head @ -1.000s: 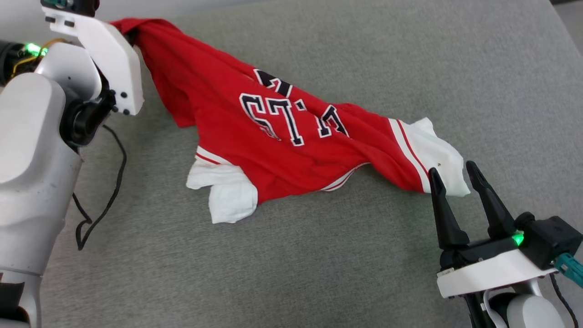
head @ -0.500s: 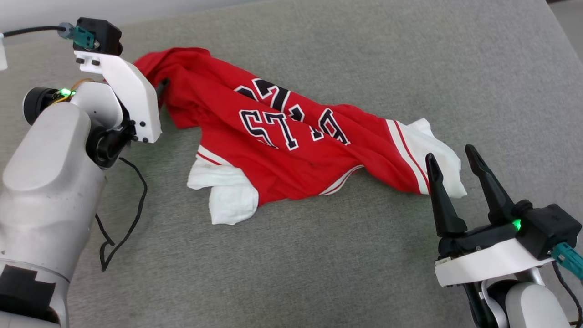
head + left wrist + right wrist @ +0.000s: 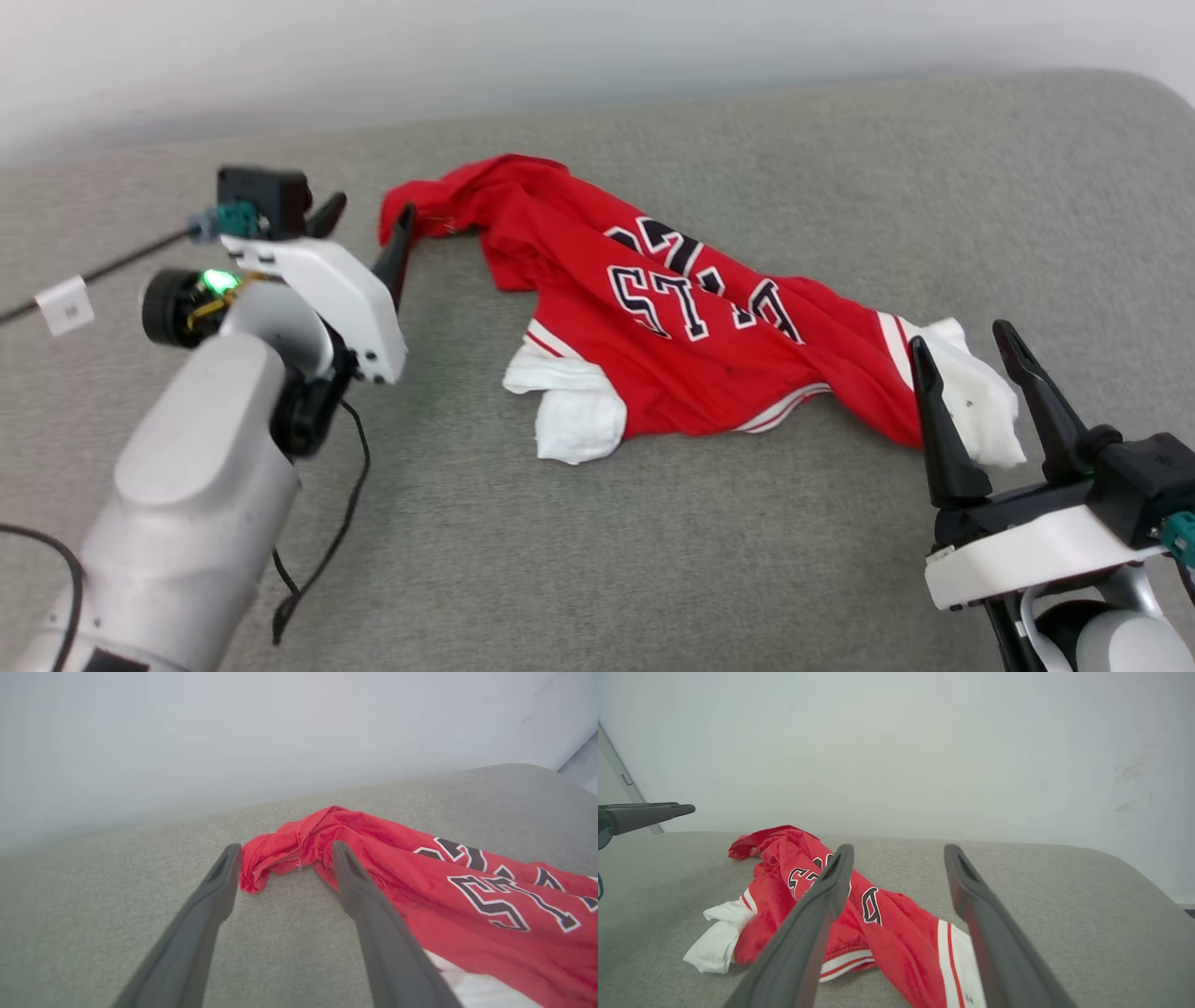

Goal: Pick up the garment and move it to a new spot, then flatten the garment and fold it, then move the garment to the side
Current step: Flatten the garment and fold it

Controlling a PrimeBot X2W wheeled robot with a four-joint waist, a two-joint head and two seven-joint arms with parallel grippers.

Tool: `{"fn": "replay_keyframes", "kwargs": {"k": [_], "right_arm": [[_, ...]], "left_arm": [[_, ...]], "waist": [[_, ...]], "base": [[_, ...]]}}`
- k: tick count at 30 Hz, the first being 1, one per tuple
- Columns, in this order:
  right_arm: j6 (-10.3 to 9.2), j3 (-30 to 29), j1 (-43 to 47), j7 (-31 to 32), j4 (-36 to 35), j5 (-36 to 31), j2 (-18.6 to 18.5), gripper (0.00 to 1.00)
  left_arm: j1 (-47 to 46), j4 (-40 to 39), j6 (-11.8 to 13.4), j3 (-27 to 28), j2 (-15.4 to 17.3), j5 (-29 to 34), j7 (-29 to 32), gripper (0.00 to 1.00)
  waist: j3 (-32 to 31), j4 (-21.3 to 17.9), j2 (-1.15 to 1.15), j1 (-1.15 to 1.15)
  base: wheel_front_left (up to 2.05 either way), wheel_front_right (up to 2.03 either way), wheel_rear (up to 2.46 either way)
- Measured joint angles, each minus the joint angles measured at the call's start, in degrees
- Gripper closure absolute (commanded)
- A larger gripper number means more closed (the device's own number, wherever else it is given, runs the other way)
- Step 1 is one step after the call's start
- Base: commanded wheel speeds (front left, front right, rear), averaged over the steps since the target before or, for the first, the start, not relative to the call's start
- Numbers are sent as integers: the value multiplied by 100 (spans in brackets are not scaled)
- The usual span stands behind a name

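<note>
A red jersey-style garment (image 3: 709, 364) lies crumpled on a grey padded surface (image 3: 653, 560). In the head view it stretches in a loose diagonal from the upper middle of the frame down toward the lower right. Its black, white-outlined lettering (image 3: 691, 299) faces up but is broken by deep folds. One white sleeve (image 3: 569, 411) is bunched at the lower middle edge of the cloth, and the other (image 3: 971, 392) trails at the far right end.

The left tool (image 3: 371, 210) sits at the upper left of the frame with its two dark fingers spread and nothing between them. In the left wrist view a bunched red corner lies on the surface just beyond the fingertips, free of them. The right tool (image 3: 962, 338) rises from the lower right, also spread wide and empty. Its tips frame the right-hand sleeve, but are held above the cloth, not touching it. A black cable (image 3: 327, 532) hangs from the left arm, and a pale wall (image 3: 560, 56) fills the top of the frame.

With the shirt lying loose and neither tool gripping it, the placing step seems to be ending. The cloth is wrinkled and twisted, so flattening, folding and the final move to the side all appear to remain.
</note>
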Motion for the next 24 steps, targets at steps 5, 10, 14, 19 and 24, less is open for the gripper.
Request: {"fn": "replay_keyframes", "kwargs": {"k": [5, 10, 14, 19, 24], "right_arm": [[0, -37, 170, 141, -113, 0, 0, 0], [0, 5, 258, 205, -200, 26, 1, 0], [0, 30, 292, 243, -233, 100, 1, 0], [0, 35, 326, 232, -240, 162, 0, 0], [0, 45, 322, 164, -209, 198, 0, 0]], "left_arm": [[536, -498, 62, -196, -8, 5, 114, 0], [823, -1125, -40, -567, 19, 31, 748, 0], [872, -1547, -142, -857, 114, -15, 1457, 0], [905, -1967, -286, -1256, 185, -90, 2308, 0], [913, -2140, -334, -1561, 303, -14, 2836, 0]], "waist": [[-275, 259, 0, 0], [-447, 360, 0, -1], [-418, 267, 0, 0], [-264, 87, 0, 0], [-28, -85, 0, 0]], "base": [[0, 0, 0], [0, 0, 0], [0, 0, 0], [0, 0, 0], [0, 0, 0]]}}
